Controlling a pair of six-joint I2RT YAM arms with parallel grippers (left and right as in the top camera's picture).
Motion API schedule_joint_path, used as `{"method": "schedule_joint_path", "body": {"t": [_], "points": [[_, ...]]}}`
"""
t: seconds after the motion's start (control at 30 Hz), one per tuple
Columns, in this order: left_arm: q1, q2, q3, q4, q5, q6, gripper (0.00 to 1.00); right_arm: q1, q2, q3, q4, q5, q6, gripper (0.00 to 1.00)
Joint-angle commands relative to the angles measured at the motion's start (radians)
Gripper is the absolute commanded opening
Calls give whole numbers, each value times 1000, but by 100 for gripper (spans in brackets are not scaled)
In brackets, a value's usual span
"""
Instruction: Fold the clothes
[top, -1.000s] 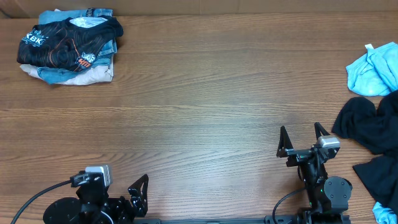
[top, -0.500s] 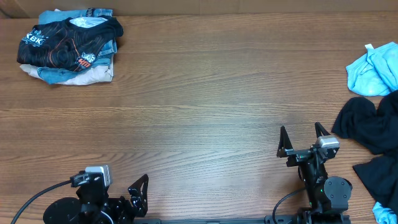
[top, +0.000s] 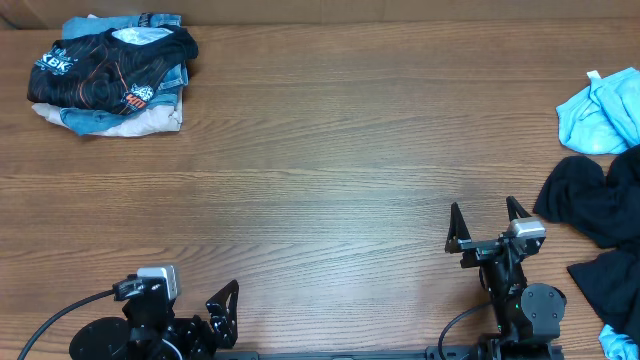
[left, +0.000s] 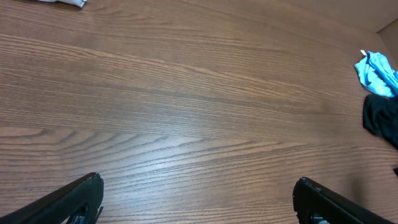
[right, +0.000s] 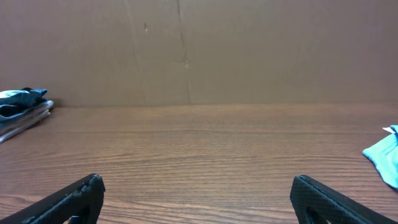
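Clothes: where on the counter do they lie? – Editor

In two groups, well apart. At the far left corner sits a pile topped by a black jersey with thin tan lines, white lettering and a small coloured logo. Pale blue and cream cloth shows beneath it. At the right edge lies a crumpled light blue garment. Just nearer the arms, loose black garments run out of frame. – Photographer

And the two arms? – Editor

Both sit at the near edge. The left claw has its jaws spread wide with nothing between them, above bare wood grain. Its own camera catches the light blue garment and the black garments at the far right. The right claw likewise gapes wide and grips nothing. It stands near the black garments, apart from them. – Photographer

What does the right wrist camera see? – Editor

Its two dark fingers fill the lower corners. The counter stretches away to a plain brown backdrop. The pile sits low at the left edge, and a corner of the light blue garment shows at the right. – Photographer
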Motion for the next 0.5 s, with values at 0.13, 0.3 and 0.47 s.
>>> {"method": "schedule_joint_path", "body": {"t": [0.13,0.3,0.47], "points": [[0,-6,-4,-13,7,-9,100,5,-12,-10,5,9,-4,100],[-34,-9,-5,83,31,-42,100,5,-12,-10,5,9,-4,100],[-84,-15,-32,282,-40,-179,100,5,-12,-10,5,9,-4,100]]}}
